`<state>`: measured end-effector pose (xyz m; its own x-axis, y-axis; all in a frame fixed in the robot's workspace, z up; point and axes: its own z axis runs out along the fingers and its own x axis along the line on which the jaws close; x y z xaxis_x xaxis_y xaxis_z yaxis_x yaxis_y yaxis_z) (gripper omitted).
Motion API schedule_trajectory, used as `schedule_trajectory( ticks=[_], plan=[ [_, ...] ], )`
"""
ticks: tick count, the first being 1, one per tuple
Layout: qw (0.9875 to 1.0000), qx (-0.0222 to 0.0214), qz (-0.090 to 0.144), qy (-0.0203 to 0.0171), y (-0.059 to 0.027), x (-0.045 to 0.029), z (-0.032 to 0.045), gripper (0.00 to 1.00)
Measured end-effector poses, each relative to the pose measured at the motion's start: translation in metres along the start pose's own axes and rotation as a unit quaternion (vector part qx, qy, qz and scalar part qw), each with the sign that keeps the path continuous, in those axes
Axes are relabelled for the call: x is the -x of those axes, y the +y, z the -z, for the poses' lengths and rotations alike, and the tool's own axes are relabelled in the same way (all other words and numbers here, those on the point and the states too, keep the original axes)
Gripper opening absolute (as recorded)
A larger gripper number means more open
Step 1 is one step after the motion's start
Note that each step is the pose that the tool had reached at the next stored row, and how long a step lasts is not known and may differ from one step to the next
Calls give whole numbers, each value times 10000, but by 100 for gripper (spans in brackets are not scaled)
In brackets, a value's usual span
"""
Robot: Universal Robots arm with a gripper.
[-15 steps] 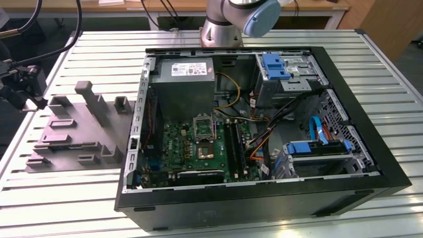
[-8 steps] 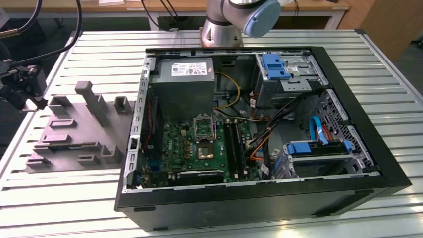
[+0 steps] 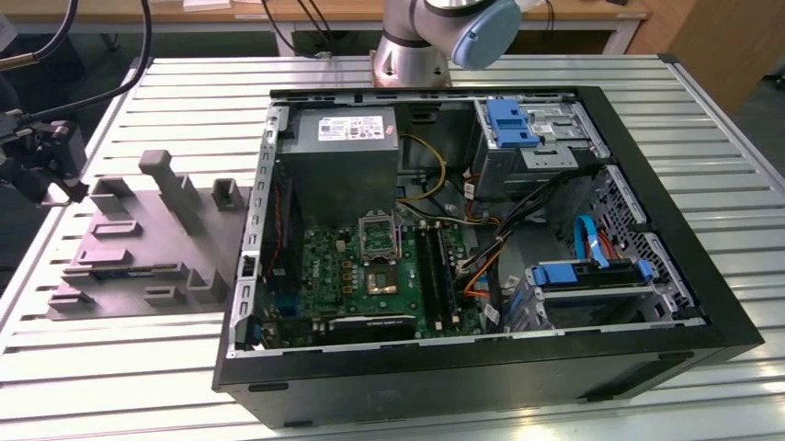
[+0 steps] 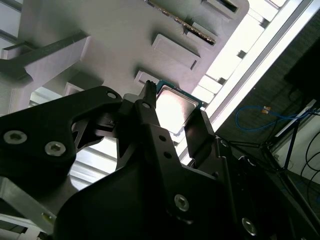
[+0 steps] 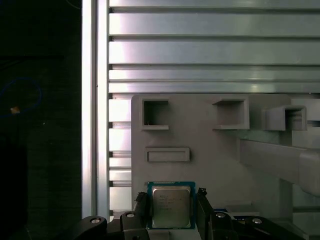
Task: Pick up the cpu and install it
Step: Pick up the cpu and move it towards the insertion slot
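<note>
The cpu is a small flat square chip with a pale silvery top and a green rim. It sits between the two dark fingers of my gripper, which is shut on its opposite edges. In the second wrist view the cpu shows between the same fingers, with the gripper above the grey tray. In the exterior view my gripper hangs over the left end of the grey tray. The metal-framed socket lies on the green board inside the open computer case.
The grey tray has several raised posts and pockets. The case holds a power supply, blue drive brackets and loose cables. The arm's base stands behind the case. Everything rests on a slatted metal table.
</note>
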<state>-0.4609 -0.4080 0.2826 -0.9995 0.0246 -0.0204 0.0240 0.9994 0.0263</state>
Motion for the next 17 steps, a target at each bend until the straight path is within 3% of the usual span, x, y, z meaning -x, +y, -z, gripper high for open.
schedule_trajectory(
  ticks=[17],
  plan=[
    [10000,0,0,-1,2,2,85,47]
  ],
)
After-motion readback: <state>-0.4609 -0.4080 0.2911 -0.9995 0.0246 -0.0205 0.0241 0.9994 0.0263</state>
